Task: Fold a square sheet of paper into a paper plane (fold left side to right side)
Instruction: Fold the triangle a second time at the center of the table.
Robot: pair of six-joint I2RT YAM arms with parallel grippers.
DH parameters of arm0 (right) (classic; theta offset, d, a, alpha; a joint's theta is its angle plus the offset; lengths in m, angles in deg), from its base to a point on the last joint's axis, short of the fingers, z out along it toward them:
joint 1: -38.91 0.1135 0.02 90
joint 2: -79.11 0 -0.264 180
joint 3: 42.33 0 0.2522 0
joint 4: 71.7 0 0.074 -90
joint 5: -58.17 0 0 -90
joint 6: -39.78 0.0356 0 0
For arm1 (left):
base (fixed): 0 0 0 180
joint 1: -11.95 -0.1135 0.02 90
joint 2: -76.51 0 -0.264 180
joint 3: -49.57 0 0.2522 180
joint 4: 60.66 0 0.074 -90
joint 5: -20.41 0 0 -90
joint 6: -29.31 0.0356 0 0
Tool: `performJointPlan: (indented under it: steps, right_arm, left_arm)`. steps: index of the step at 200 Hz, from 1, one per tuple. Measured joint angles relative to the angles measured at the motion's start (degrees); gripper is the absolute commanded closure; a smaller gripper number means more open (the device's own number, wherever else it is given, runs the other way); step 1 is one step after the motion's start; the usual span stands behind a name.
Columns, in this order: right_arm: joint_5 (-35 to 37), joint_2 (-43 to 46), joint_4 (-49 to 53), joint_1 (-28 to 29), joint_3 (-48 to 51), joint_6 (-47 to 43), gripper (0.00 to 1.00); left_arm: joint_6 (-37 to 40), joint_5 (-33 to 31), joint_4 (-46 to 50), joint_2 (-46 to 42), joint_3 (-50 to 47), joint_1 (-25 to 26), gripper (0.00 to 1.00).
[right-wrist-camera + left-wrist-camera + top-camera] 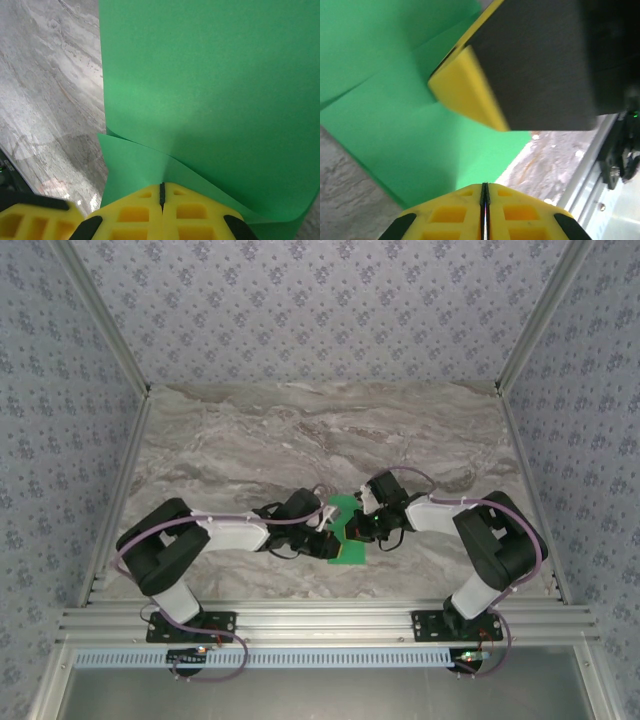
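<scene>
The square sheet of paper [348,552] is bright green and lies creased on the marble table between my two grippers. My left gripper [327,522] comes in from the left, its yellow jaws almost shut [485,187], tips at the near edge of the sheet of paper [395,110]. My right gripper [363,527] reaches in from the right. Its jaws are shut [161,184] where two layers of the sheet of paper [210,75] meet, the upper layer curling over a lower flap. One right gripper finger [465,92] rests its tip on a crease. No finished paper plane is in view.
The marble table [320,430] stretches far beyond the sheet to patterned walls. Aluminium rails [320,618] run along the near edge by the arm bases, and a metal frame [600,145] shows close beside the sheet.
</scene>
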Motion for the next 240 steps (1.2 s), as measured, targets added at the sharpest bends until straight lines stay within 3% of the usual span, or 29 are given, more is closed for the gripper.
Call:
performJointPlan:
  steps: [60,127,240]
  right_arm:
    - [0.68,1.05,0.94,0.22,0.07,-0.42,0.98]
    - [1.33,8.24,3.8,3.06,1.05,-0.83,0.99]
    - [1.53,2.51,3.34,6.01,0.63,0.24,0.99]
  left_arm:
    - [0.15,-1.84,0.28,1.07,-1.05,0.04,0.98]
    - [0.07,-3.19,-1.29,1.4,-1.29,1.33,0.99]
    - [-0.09,-3.96,-1.42,1.46,-1.29,1.7,1.0]
